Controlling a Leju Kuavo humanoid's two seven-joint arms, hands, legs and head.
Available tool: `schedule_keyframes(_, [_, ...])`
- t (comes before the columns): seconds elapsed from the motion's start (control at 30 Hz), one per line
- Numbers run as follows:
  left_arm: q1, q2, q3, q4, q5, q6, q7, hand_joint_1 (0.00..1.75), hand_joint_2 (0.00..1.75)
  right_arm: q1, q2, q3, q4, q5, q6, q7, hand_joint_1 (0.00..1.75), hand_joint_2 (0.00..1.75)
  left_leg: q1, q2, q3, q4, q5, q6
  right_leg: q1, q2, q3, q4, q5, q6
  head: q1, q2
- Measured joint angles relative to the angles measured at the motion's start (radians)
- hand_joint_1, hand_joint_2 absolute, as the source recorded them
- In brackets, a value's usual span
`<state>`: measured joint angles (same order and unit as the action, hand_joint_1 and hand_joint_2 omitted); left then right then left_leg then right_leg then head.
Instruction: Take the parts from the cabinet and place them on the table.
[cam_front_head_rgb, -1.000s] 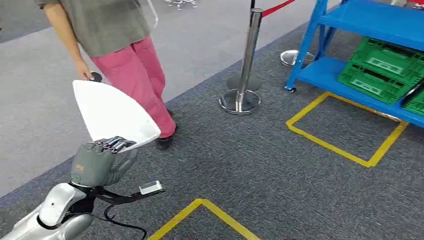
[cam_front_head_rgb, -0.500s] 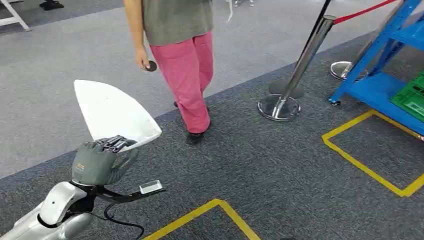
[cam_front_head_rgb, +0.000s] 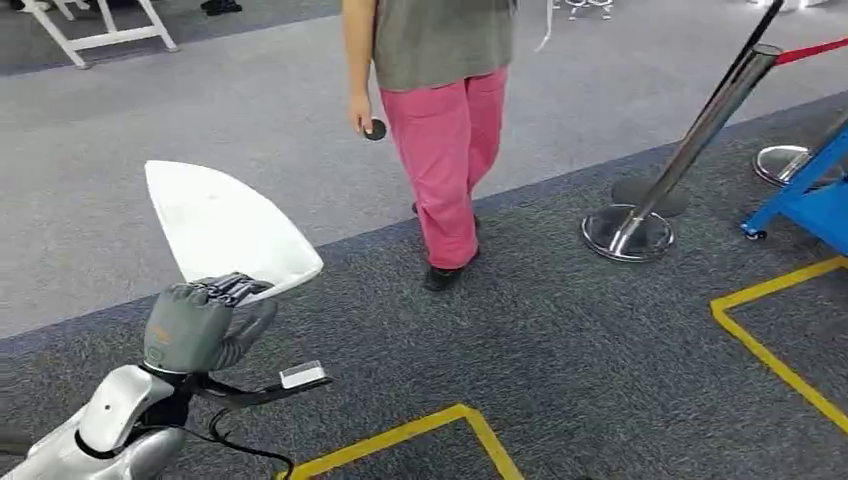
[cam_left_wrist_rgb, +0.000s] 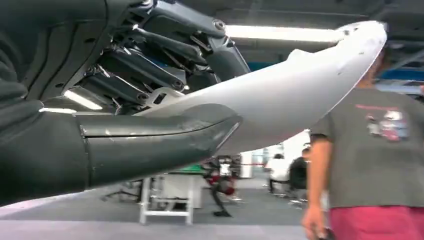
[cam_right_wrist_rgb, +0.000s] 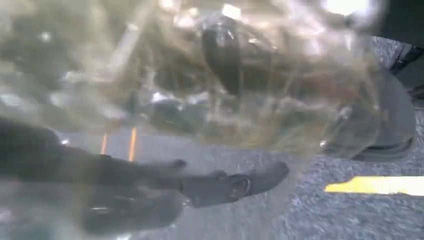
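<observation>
My left hand (cam_front_head_rgb: 197, 325) is raised in front of me over the dark carpet (cam_front_head_rgb: 560, 350), fingers (cam_left_wrist_rgb: 150, 65) curled over the near edge of a white curved part (cam_front_head_rgb: 222, 225) and the thumb (cam_left_wrist_rgb: 155, 135) pressed under it, so I hold the part firmly; it fans up and away from the hand. My right hand (cam_right_wrist_rgb: 150, 195) shows as a dark blur behind a crinkled clear bag (cam_right_wrist_rgb: 210, 75), and I cannot tell whether it is closed or what it has. Just right of the left hand, yellow tape (cam_front_head_rgb: 410, 435) makes a corner on the carpet, and more yellow tape (cam_front_head_rgb: 775, 350) runs further right. Beyond the part the carpet meets a lighter grey floor (cam_front_head_rgb: 120, 130). A person (cam_front_head_rgb: 445, 120) in pink trousers and a grey shirt stands right of the part at that edge, with a small dark round thing (cam_front_head_rgb: 375, 129) in one hand. Further right stands a chrome post (cam_front_head_rgb: 680, 160) on a round base, with a blue rack foot (cam_front_head_rgb: 800, 200) past it. Far beyond the part, white frame legs (cam_front_head_rgb: 100, 25) stand on the floor.
</observation>
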<state>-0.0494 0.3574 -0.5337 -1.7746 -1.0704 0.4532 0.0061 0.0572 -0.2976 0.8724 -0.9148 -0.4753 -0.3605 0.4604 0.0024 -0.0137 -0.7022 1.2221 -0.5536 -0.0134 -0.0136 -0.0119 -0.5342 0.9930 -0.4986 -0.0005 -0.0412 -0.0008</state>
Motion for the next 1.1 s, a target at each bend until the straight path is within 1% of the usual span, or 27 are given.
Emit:
schedule_keyframes(0.03, [0.001,0.000,0.000,0.000,0.000,-0.002,0.000,1.75,1.75,0.001,-0.001,0.000,0.000,0.001,-0.002,0.000,0.00,0.00,0.003,0.002,-0.028,0.051,-0.014,-0.003,0.001,-0.014,0.000,0.000,-0.002,-0.001,0.000,0.000])
schedule_keyframes(0.07, [0.002,0.000,0.000,0.000,0.000,-0.002,0.001,1.75,1.75,0.003,-0.003,0.000,0.000,0.001,-0.004,0.000,0.00,0.00,0.006,0.002,-0.037,0.065,-0.010,-0.005,0.001,-0.028,0.001,0.001,-0.004,-0.001,-0.001,0.000])
schedule_keyframes(0.1, [0.002,0.000,0.000,0.000,0.000,-0.002,0.001,1.75,1.75,0.004,-0.003,0.000,0.000,0.002,-0.005,0.000,0.00,0.00,0.008,0.003,-0.027,0.044,0.016,-0.006,0.001,-0.041,0.004,0.001,-0.007,0.001,0.000,0.000])
schedule_keyframes(0.13, [0.002,0.000,0.000,0.000,0.000,-0.001,0.002,1.75,1.75,0.003,-0.003,0.000,0.000,0.002,-0.005,0.000,0.00,0.00,0.009,0.011,0.004,-0.015,0.059,-0.006,0.001,-0.054,0.008,0.001,-0.011,0.003,0.000,0.000])
schedule_keyframes(0.17, [0.002,0.000,0.000,0.000,0.000,0.000,0.002,1.75,1.75,0.002,-0.003,0.000,0.000,0.002,-0.005,0.000,0.00,0.00,0.008,0.031,0.049,-0.095,0.104,-0.004,0.001,-0.065,0.014,0.001,-0.015,0.007,-0.001,0.000])
schedule_keyframes(0.2, [0.001,0.000,0.001,0.000,-0.001,0.000,0.002,1.75,1.75,0.002,-0.003,0.000,0.000,0.002,-0.005,0.000,0.00,0.00,0.006,0.072,0.088,-0.166,0.128,-0.001,0.002,-0.075,0.021,0.001,-0.020,0.011,0.000,0.000])
schedule_keyframes(0.23, [-0.001,0.000,0.001,0.000,-0.001,0.000,0.002,1.75,1.75,0.001,-0.003,0.000,0.000,0.003,-0.005,0.000,0.00,0.00,-0.012,0.111,0.098,-0.189,0.111,0.001,0.012,-0.084,0.022,0.005,-0.026,0.019,-0.002,0.000])
schedule_keyframes(0.27, [-0.006,-0.001,0.001,0.000,-0.002,0.000,0.002,1.75,1.75,0.001,-0.004,0.000,0.000,0.003,-0.005,0.000,0.00,0.00,-0.009,0.103,0.099,-0.198,0.104,0.016,0.013,-0.096,0.021,0.006,-0.029,0.024,-0.001,0.000])
schedule_keyframes(0.33, [0.000,0.000,0.002,0.000,-0.003,0.002,0.002,1.75,1.75,-0.001,-0.004,0.000,0.000,0.003,-0.005,0.000,0.00,0.00,-0.013,0.075,0.093,-0.197,0.103,0.025,0.014,-0.124,0.029,0.000,-0.033,0.030,0.006,0.000])
schedule_keyframes(0.37, [0.001,0.001,0.002,0.000,-0.003,0.004,0.002,1.75,1.75,-0.004,-0.004,0.001,0.000,0.003,-0.003,0.000,0.00,0.00,-0.011,0.059,0.096,-0.204,0.107,0.033,0.010,-0.134,0.033,0.001,-0.040,0.039,0.003,0.000])
schedule_keyframes(0.43, [0.000,0.000,0.002,0.000,-0.003,0.013,0.002,1.75,1.75,-0.004,-0.003,0.002,0.000,0.002,0.000,0.000,0.00,0.00,-0.006,0.037,0.099,-0.207,0.110,0.046,0.002,-0.025,0.002,0.065,-0.085,0.045,0.010,0.000])
schedule_keyframes(0.47, [-0.001,0.000,0.002,0.000,-0.003,0.015,0.002,1.75,1.75,-0.003,-0.004,0.002,0.002,0.002,0.002,-0.007,0.00,0.00,-0.006,0.026,0.099,-0.207,0.109,0.052,0.001,-0.002,-0.037,0.142,-0.120,0.045,0.014,0.000])
schedule_keyframes(0.5, [-0.001,0.000,0.002,0.000,-0.004,0.014,0.002,1.75,1.75,-0.001,-0.004,0.002,0.003,0.003,0.002,-0.006,0.00,0.00,-0.007,0.011,0.098,-0.207,0.109,0.053,0.002,0.008,-0.085,0.232,-0.156,0.045,0.014,0.000])
schedule_keyframes(0.53, [0.000,0.000,0.002,0.000,-0.006,0.013,0.002,1.75,1.75,0.000,-0.004,0.002,0.004,0.004,0.002,-0.004,0.00,0.00,-0.008,-0.004,0.098,-0.207,0.109,0.053,0.003,0.011,-0.126,0.301,-0.173,0.045,0.014,0.000])
schedule_keyframes(0.57, [0.000,0.000,0.002,0.000,-0.008,0.013,0.002,1.75,1.75,0.001,-0.004,0.002,0.004,0.005,0.002,-0.003,0.00,0.00,-0.008,-0.020,0.099,-0.207,0.109,0.053,0.003,0.011,-0.149,0.327,-0.168,0.045,0.013,0.000])
schedule_keyframes(0.6, [0.000,-0.001,0.002,0.000,-0.010,0.013,0.002,1.75,1.75,0.001,-0.004,0.002,0.004,0.005,0.001,-0.003,0.00,0.00,-0.008,-0.035,0.101,-0.206,0.109,0.053,0.003,0.011,-0.147,0.303,-0.136,0.043,0.013,0.000])
schedule_keyframes(0.67, [0.000,-0.003,0.002,0.000,-0.010,0.013,0.002,1.75,1.75,0.001,-0.004,0.003,0.003,0.010,-0.001,-0.003,0.00,0.00,-0.008,-0.063,0.107,-0.206,0.108,0.051,0.001,0.024,-0.089,0.159,-0.039,0.038,0.013,0.000])
schedule_keyframes(0.7, [0.000,-0.003,0.002,0.000,-0.010,0.013,0.003,1.75,1.75,0.001,-0.005,0.003,0.003,0.012,-0.004,-0.003,0.00,0.00,-0.007,-0.075,0.109,-0.205,0.106,0.048,-0.003,0.063,-0.053,0.071,0.006,0.038,0.014,0.000])
schedule_keyframes(0.73, [-0.001,-0.003,0.002,0.000,-0.010,0.013,0.003,1.75,1.75,0.002,-0.005,0.004,0.003,0.013,-0.007,-0.003,0.00,0.00,-0.012,-0.087,0.104,-0.199,0.103,0.041,-0.008,0.117,-0.040,0.037,-0.003,0.037,0.013,0.000])
schedule_keyframes(0.77, [0.001,-0.003,0.003,0.000,-0.010,0.014,0.003,1.75,1.75,0.003,-0.006,0.005,0.002,0.013,-0.009,-0.007,0.00,0.00,-0.008,-0.103,0.096,-0.195,0.106,0.036,-0.010,0.107,-0.024,0.024,-0.007,0.035,0.010,0.000])
schedule_keyframes(0.87, [0.018,0.000,0.009,0.000,-0.008,0.019,0.000,1.75,1.75,0.004,-0.006,0.006,0.003,0.013,-0.008,0.001,0.00,0.00,0.000,-0.138,0.090,-0.201,0.114,0.016,-0.003,0.076,-0.020,0.021,-0.003,0.023,0.010,0.000])
schedule_keyframes(0.9, [0.022,-0.001,0.012,0.000,-0.006,0.021,0.000,1.75,1.75,0.003,-0.006,0.006,0.004,0.011,-0.005,0.001,0.00,0.00,-0.001,-0.105,0.087,-0.190,0.103,0.015,-0.007,0.061,-0.015,0.013,0.001,0.016,0.009,0.000])
schedule_keyframes(0.93, [0.017,0.000,0.014,0.000,-0.003,0.022,0.000,1.75,1.75,0.003,-0.006,0.006,0.004,0.011,-0.004,0.002,0.00,0.00,-0.007,-0.040,0.072,-0.157,0.078,0.010,-0.005,0.048,-0.012,0.010,0.000,0.010,0.001,0.000])
schedule_keyframes(0.97, [0.009,-0.002,0.014,0.000,-0.003,0.020,0.001,1.75,1.75,0.003,-0.006,0.006,0.003,0.013,-0.004,0.002,0.00,0.00,-0.005,-0.013,0.040,-0.092,0.039,0.005,-0.002,0.032,-0.011,0.010,-0.001,0.005,0.000,0.000])
schedule_keyframes(1.03, [0.009,-0.005,0.014,0.000,-0.003,0.015,0.007,1.75,1.75,0.006,-0.007,0.006,-0.004,0.016,-0.010,0.002,0.00,0.00,0.001,0.002,-0.031,0.058,-0.025,-0.002,0.002,-0.001,-0.010,0.011,-0.005,-0.001,-0.001,0.000])
schedule_keyframes(1.07, [0.011,-0.005,0.014,0.000,-0.003,0.015,0.010,1.75,1.75,0.008,-0.009,0.006,-0.008,0.018,-0.013,0.002,0.00,0.00,0.003,0.003,-0.049,0.094,-0.030,-0.004,0.003,-0.015,-0.010,0.011,-0.006,-0.002,-0.001,0.000])
schedule_keyframes(1.1, [0.012,-0.005,0.014,0.000,-0.003,0.015,0.013,1.75,1.75,0.009,-0.011,0.007,-0.013,0.019,-0.014,0.002,0.00,0.00,0.004,0.003,-0.043,0.086,-0.012,-0.004,0.003,-0.028,-0.008,0.011,-0.008,-0.001,-0.001,0.000])
